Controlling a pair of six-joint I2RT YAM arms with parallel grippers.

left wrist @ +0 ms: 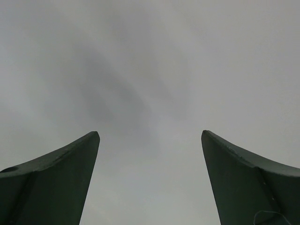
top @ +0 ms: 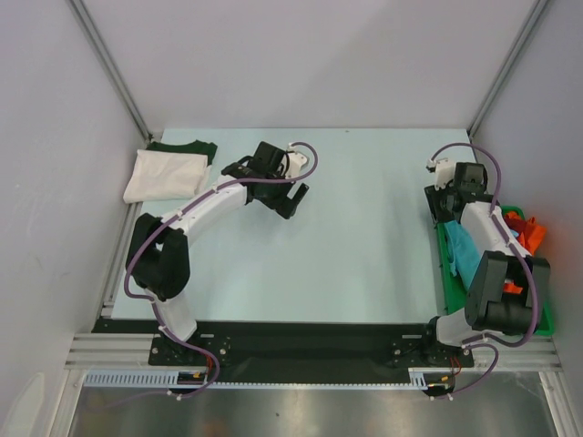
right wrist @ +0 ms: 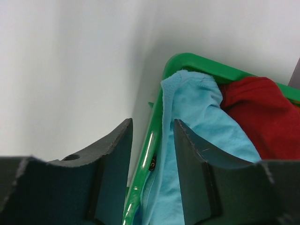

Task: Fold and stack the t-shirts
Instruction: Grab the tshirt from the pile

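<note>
The green tray (top: 546, 324) at the right edge of my top view holds the loose pile: a turquoise shirt (top: 465, 251) lies crumpled along its left side, and an orange shirt (top: 534, 233) is bunched against its right rim. In my right wrist view the turquoise shirt (right wrist: 197, 117) spills up to the tray's rounded, glossy rim (right wrist: 201, 63), with a red shirt (right wrist: 262, 112) heaped just beside it at the right of the frame. The right gripper (right wrist: 153, 123) straddles that rim, its dark fingers (right wrist: 115, 154) partly apart; the rim and the turquoise hem sit in the gap, and a strip of pale table shows between the left finger and the rim, so nothing is pinched. In the top view it (top: 437, 208) hangs over the tray's upper left corner. At the upper left of the table (top: 364, 237) a folded white shirt (top: 164, 175) lies on a dark green shirt (top: 187, 146), close to the left edge. The left gripper (top: 293, 202) hovers above centre with wide bare surface around it; its wrist view shows fingers (left wrist: 70, 178) spread wide over a smooth grey surface, holding nothing.
</note>
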